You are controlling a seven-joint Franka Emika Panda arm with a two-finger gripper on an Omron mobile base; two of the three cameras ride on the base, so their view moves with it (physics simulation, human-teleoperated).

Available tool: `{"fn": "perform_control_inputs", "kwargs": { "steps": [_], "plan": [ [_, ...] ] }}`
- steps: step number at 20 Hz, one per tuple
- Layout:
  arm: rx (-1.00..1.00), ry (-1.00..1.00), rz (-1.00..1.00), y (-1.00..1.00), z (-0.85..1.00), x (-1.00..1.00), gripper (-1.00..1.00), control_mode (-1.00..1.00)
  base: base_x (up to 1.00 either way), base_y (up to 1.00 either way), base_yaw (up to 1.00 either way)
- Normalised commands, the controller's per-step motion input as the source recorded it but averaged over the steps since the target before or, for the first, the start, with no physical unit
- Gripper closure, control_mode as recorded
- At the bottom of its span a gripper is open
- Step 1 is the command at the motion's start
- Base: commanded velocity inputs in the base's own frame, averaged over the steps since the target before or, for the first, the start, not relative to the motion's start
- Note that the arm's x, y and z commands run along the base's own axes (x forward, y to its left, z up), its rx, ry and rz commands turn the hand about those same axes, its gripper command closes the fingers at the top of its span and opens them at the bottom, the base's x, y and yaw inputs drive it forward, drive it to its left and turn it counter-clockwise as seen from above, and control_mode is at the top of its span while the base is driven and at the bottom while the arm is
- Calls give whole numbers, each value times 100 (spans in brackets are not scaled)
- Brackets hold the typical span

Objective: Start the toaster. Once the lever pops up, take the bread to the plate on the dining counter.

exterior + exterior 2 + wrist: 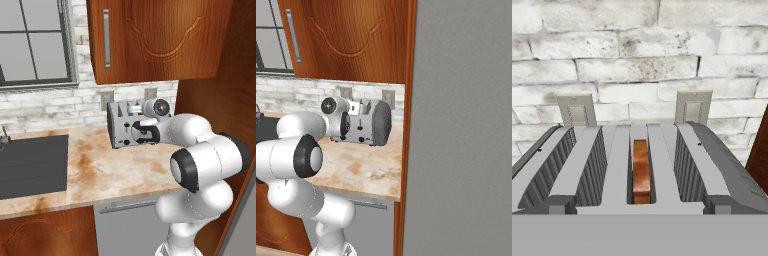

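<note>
Arm hides right part of toaster (119,131) front in left base view. Bread (641,172) sits deep in slot; apparently only brown top edge visible.

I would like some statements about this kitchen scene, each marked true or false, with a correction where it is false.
1. The bread sits down inside a slot of the toaster. True.
2. The toaster stands on the floor. False: it stands on the marbled worktop, against the brick wall.
3. Two wall outlets show behind the toaster. True.
4. The bread is in the slot at the far left in the hand view. False: it is in a slot near the middle.
5. A dark sink lies to the left of the toaster in the left base view. True.
</note>
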Motion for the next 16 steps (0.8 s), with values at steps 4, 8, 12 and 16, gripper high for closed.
{"fn": "perform_control_inputs", "kwargs": {
  "steps": [4, 8, 12, 16],
  "plan": [
    [0, 0, 0, 0, 0, 0, -100, -100, 0, 0, 0],
    [0, 0, 0, 0, 0, 0, -100, -100, 0, 0, 0],
    [0, 0, 0, 0, 0, 0, -100, -100, 0, 0, 0],
    [0, 0, 0, 0, 0, 0, -100, -100, 0, 0, 0]
  ]
}}
